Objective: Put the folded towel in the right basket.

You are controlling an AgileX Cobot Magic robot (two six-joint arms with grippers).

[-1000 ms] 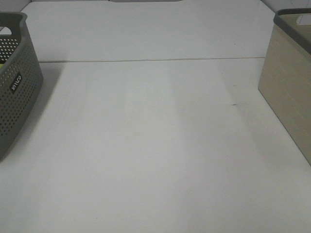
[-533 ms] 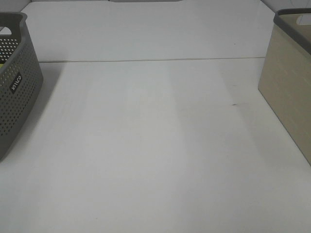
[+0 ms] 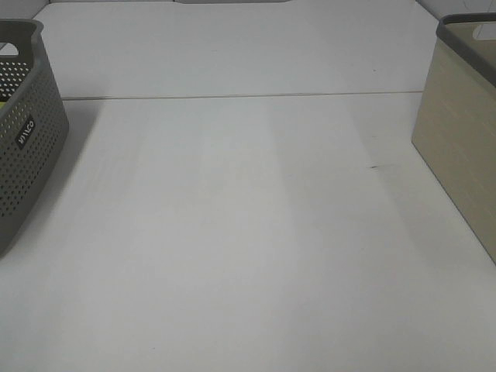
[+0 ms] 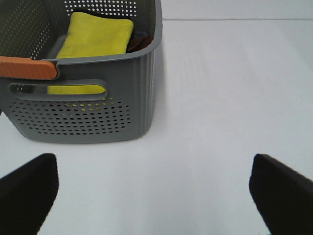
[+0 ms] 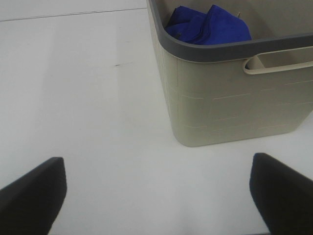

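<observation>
Both claws, left claw [image 4: 154, 196] and right claw [image 5: 155, 196], gape released over bare bench [image 3: 248, 232]; folded yellow towel [image 4: 95, 41] sits in grey perforated basket [image 4: 98, 115] at left, so risk is snagging its rim or grabbing the blue cloth [image 5: 210, 24] already in beige right basket [image 5: 230, 98].

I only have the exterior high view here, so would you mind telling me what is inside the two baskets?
Observer: The grey basket holds a folded yellow towel, seen from the left wrist.
Operator: Thank you, and the beige one?
Observer: The beige basket holds a crumpled blue cloth, seen from the right wrist.
Operator: I see no arms; where are the grippers?
Observer: The left gripper is open above the table in front of the grey basket; the right gripper is open in front of the beige one. Neither holds anything.
</observation>
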